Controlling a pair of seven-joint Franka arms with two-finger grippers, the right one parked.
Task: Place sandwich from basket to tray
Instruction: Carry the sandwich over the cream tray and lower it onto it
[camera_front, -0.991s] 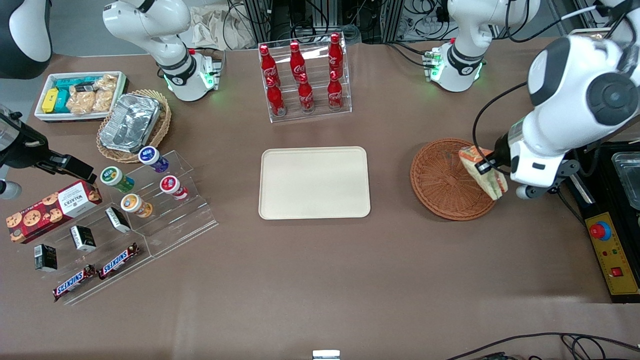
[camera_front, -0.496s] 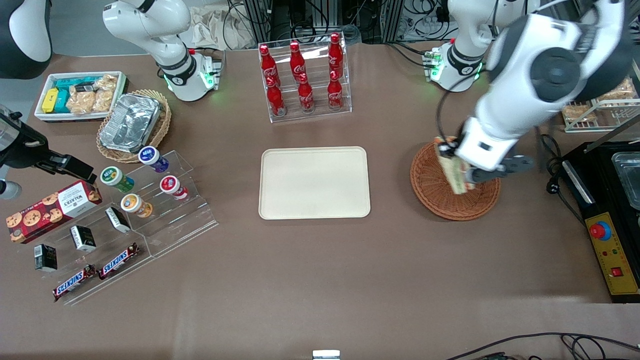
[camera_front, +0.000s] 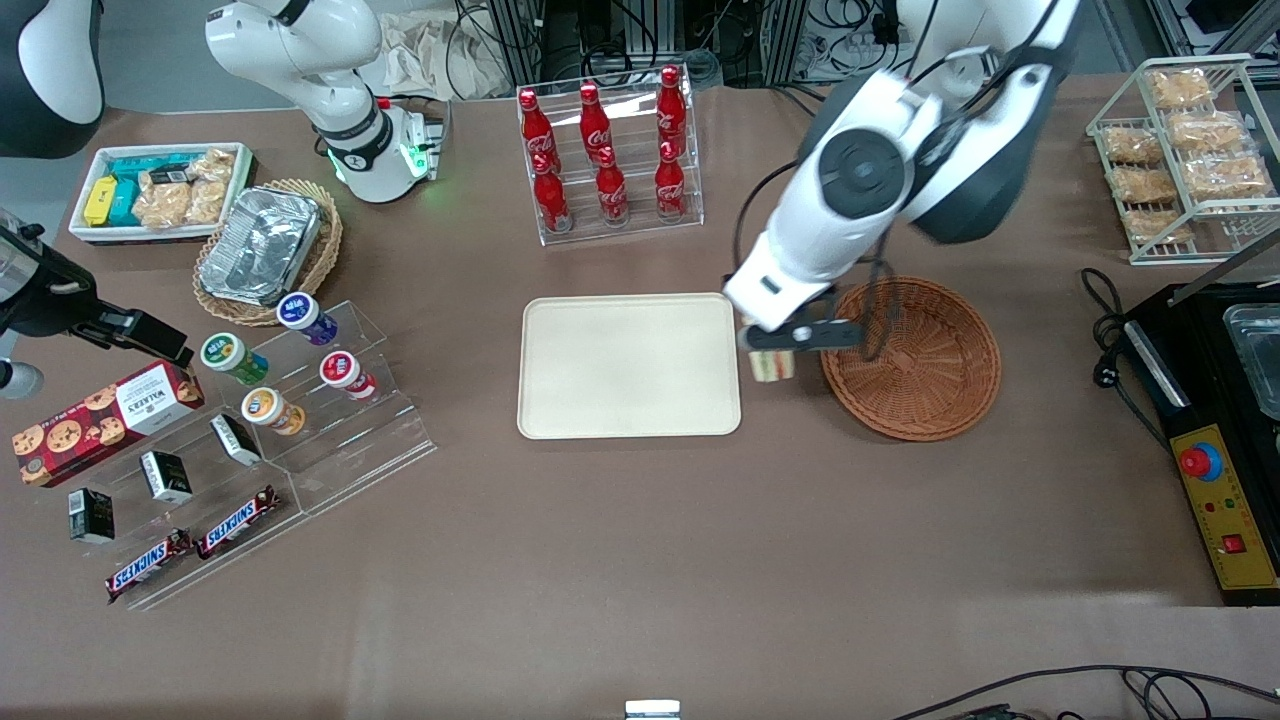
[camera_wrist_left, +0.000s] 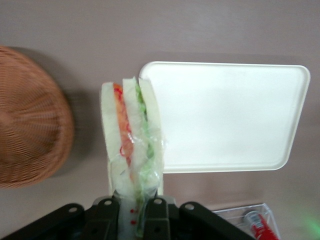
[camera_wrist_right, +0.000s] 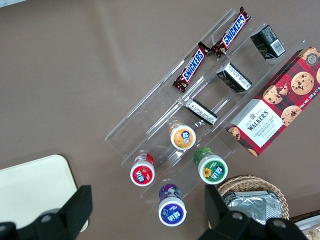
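gripper clenched on the sandwich, between basket and tray; should clear the rim, then lower flat.

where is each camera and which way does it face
Front view: high above the table, looking down at both arms; the gripper holds the sandwich between tray and basket.
Left wrist view: on the working arm, looking down past its fingers at sandwich, tray and basket.
Right wrist view: on the parked arm, looking down at the snack rack; its own fingers show.
Shared: all three show the tray.
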